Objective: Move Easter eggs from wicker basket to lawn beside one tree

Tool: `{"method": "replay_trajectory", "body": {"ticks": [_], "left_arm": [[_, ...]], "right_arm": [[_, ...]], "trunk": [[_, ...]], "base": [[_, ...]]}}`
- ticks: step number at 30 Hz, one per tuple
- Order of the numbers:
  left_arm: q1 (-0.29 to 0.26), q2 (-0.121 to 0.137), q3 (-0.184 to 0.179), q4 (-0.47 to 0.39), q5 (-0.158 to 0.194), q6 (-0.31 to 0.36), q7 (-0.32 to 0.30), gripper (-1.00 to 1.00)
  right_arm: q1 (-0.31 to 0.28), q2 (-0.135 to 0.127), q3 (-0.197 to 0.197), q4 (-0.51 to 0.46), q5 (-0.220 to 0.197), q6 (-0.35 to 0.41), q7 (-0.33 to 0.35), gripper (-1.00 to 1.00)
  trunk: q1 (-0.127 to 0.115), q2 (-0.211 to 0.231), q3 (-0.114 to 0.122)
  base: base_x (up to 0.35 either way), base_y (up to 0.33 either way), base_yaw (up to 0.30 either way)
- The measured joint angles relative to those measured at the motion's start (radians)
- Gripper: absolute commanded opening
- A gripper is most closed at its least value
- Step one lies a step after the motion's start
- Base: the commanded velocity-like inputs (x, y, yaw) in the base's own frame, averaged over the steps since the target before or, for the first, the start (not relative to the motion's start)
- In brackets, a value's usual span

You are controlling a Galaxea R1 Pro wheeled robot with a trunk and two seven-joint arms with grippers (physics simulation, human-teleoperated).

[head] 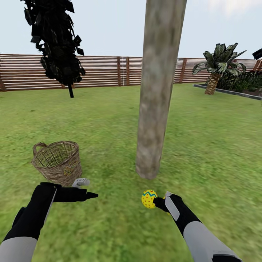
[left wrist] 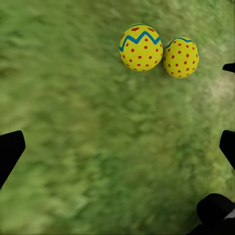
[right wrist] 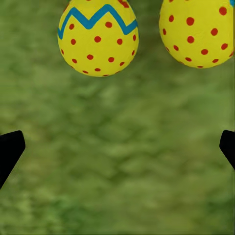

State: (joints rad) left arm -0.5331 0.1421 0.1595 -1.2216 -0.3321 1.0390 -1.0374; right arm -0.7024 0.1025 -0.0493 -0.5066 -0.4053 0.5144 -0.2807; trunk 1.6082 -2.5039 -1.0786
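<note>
Two yellow Easter eggs with red dots lie side by side on the lawn (head: 109,127) near the foot of the tree (head: 156,91). One egg (head: 149,199) shows just ahead of my right gripper (head: 160,202); the other is mostly hidden behind that gripper. In the right wrist view both eggs (right wrist: 98,36) (right wrist: 198,32) lie beyond the open right gripper (right wrist: 117,147), untouched. My left gripper (head: 86,190) hangs open beside the wicker basket (head: 58,162). Its camera sees the same eggs (left wrist: 141,47) (left wrist: 180,57) further off, past the left gripper (left wrist: 117,144). The basket's contents are unclear through the weave.
A narrow black conifer (head: 58,47) stands at the back left before a brown slatted fence (head: 109,71). A short palm (head: 216,69) and a raised planting bed (head: 233,91) sit at the back right. Grass stretches around the trunk.
</note>
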Motion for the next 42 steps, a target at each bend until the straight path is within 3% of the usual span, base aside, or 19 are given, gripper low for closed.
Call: {"method": "replay_trajectory", "body": {"ticks": [5, 12, 22, 34, 38, 42], "left_arm": [[0.000, 0.001, 0.000, 0.000, 0.000, 0.000, 0.000, 1.00], [0.000, 0.003, 0.002, 0.000, 0.002, 0.000, -0.003, 1.00], [0.000, 0.005, 0.004, -0.005, 0.004, 0.000, -0.004, 1.00], [0.000, 0.007, 0.041, -0.006, 0.001, -0.007, 0.002, 1.00], [-0.001, 0.010, 0.050, -0.006, 0.000, -0.009, 0.047, 1.00], [-0.001, 0.005, 0.050, -0.007, -0.002, -0.008, 0.166, 1.00]], "right_arm": [[0.000, 0.001, 0.000, 0.000, 0.000, -0.002, 0.001, 1.00], [0.000, 0.001, 0.001, 0.000, 0.000, -0.004, 0.000, 1.00], [0.000, 0.012, 0.002, 0.000, -0.001, -0.005, 0.000, 1.00], [0.000, 0.012, 0.002, 0.000, 0.000, -0.006, 0.000, 1.00], [0.000, 0.013, 0.002, 0.000, 0.000, -0.006, 0.000, 1.00], [0.000, 0.019, 0.002, 0.000, 0.000, -0.006, 0.000, 1.00]], "trunk": [[-0.002, 0.001, 0.019], [-0.002, 0.001, 0.021], [-0.002, 0.001, 0.030], [-0.002, 0.001, 0.038], [-0.003, 0.001, 0.045], [-0.004, 0.002, 0.062]], "base": [[0.000, 0.000, 0.000], [-0.003, 0.000, 0.058], [-0.223, 0.098, 0.235], [-0.164, 0.089, 0.268], [-0.007, 0.003, 0.273], [-0.001, 0.001, 0.277]]}}
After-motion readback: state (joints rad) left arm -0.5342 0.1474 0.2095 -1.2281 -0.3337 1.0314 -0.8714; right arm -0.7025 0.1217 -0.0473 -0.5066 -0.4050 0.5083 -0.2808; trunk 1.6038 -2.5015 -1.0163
